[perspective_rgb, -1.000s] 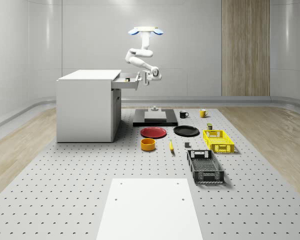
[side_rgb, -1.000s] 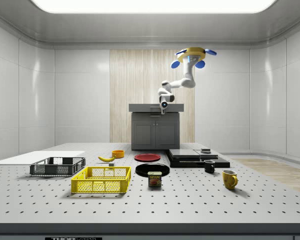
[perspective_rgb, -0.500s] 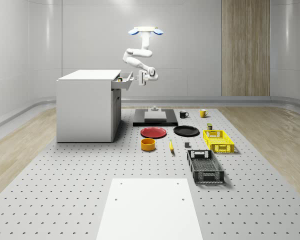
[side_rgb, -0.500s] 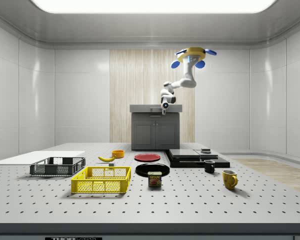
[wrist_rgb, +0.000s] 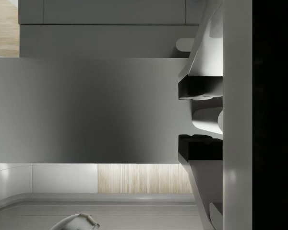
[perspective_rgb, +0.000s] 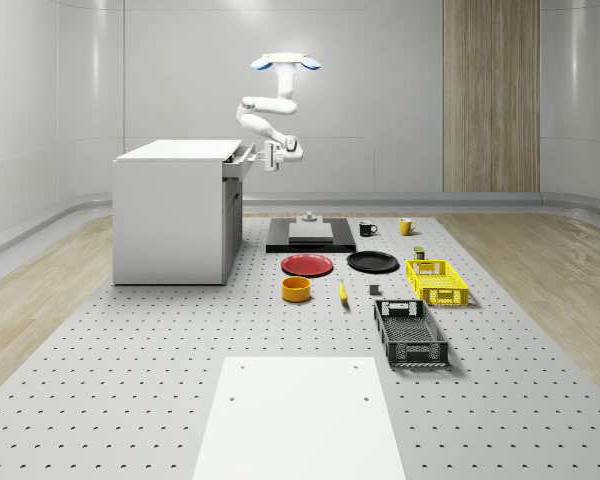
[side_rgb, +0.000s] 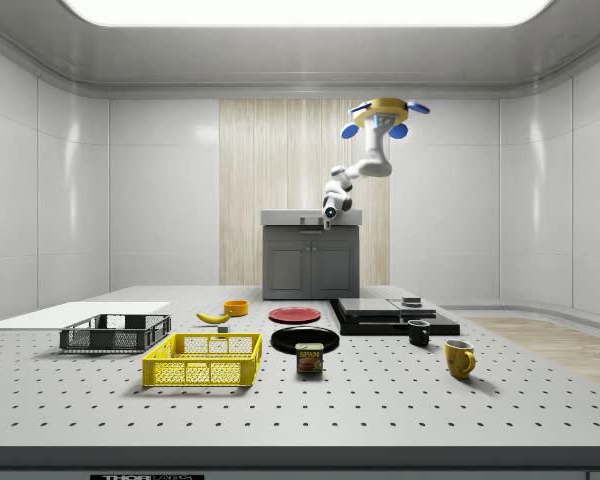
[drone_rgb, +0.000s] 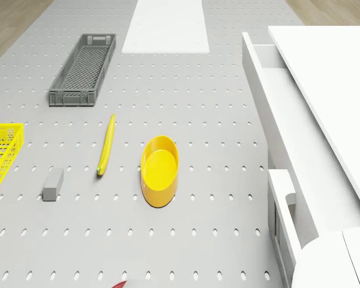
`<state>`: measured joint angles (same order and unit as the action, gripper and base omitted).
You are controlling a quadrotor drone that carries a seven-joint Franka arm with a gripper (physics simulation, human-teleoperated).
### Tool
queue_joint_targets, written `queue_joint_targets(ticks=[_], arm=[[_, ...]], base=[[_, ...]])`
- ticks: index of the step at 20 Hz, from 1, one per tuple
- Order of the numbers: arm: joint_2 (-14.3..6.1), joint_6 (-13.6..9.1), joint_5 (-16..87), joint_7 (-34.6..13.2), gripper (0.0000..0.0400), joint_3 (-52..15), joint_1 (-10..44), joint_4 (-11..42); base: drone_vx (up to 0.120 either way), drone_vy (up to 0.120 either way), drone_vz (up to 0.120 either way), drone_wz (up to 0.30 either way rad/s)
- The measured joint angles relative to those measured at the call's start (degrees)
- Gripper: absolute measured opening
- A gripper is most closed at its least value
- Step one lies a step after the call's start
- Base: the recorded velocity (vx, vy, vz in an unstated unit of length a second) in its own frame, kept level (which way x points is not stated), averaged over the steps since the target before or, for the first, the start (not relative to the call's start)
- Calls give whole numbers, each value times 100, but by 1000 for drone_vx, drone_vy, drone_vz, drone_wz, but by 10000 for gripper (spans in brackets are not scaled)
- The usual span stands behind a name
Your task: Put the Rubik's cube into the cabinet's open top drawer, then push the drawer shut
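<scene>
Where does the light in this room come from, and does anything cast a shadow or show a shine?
Side view: a bright ceiling panel lights the room, and the walls carry soft sheen. Whole-scene view: the red plate and the black crate throw faint, soft shadows on the table. Wrist view: the drawer front shades from grey to darker grey.

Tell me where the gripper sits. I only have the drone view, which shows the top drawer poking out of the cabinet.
Observer: In the whole-scene view the gripper is right at the top drawer front, on the side facing away from the cabinet.
Operator: How far out is the drawer?
Observer: In that view only a short lip juts past the cabinet body, so it is not fully shut.
Operator: Drone position?
Observer: The drone hovers high, out in front of the drawer, roughly over the black platform.
</scene>
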<state>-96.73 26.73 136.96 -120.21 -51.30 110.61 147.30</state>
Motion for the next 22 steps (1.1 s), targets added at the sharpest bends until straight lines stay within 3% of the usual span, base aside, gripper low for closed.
queue_joint_targets(ticks=[10,16,22], arm=[[43,-16,392,268,105,46,-211,68],[68,-34,476,325,105,52,-249,80],[86,-47,524,359,105,55,-270,86]], base=[[0,-108,0,0],[0,113,0,0],[0,0,0,0]])
